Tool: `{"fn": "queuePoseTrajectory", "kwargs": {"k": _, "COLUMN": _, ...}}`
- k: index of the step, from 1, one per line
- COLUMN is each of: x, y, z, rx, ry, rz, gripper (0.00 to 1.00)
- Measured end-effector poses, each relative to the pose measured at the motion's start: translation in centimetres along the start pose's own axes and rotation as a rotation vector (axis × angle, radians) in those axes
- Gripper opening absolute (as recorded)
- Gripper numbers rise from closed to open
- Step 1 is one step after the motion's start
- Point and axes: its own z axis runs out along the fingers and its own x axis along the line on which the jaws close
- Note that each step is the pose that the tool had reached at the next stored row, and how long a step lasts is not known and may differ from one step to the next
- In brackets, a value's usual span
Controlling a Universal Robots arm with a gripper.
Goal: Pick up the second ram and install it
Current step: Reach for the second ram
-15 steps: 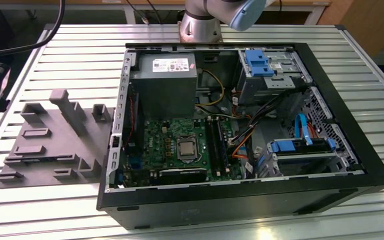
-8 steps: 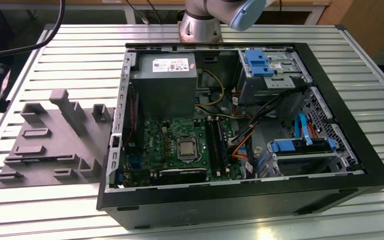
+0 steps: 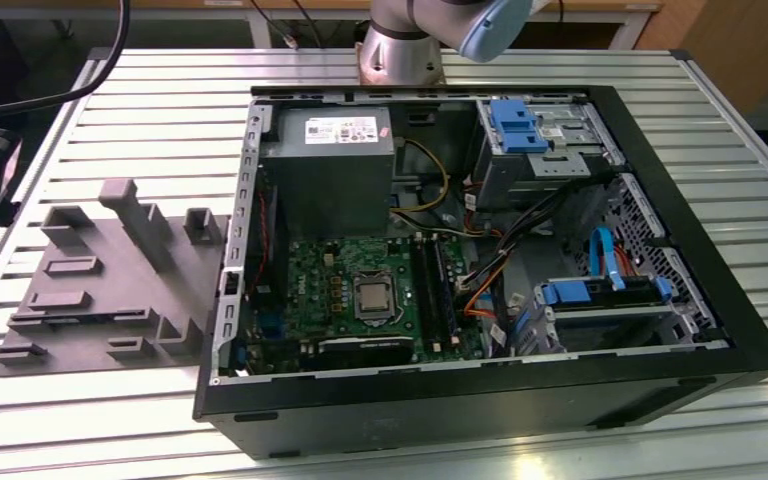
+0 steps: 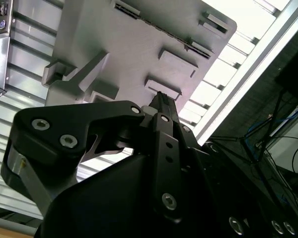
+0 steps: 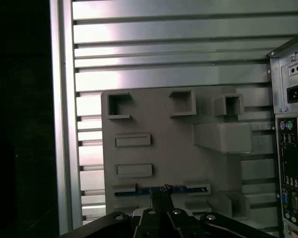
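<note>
Even overhead light in the exterior view leaves soft shadows beside the grey fixture plate (image 3: 91,300). In the second wrist view the slatted table (image 4: 248,44) beyond the plate blows out white, the gripper (image 4: 160,98) dark; in the first wrist view glare streaks slats near the plate

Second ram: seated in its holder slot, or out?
Seated. In the first wrist view the second ram sits edge-up along a slot of the grey holder, not lifted out.
</note>
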Motion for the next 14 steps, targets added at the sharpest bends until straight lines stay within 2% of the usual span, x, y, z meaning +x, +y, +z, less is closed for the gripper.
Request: {"fn": "queuePoseTrajectory", "kwargs": {"k": 14, "x": 0.13, "y": -0.03, "z": 0.23, "rx": 0.0, "ry": 0.0001, "rz": 0.0, "gripper": 0.11}}
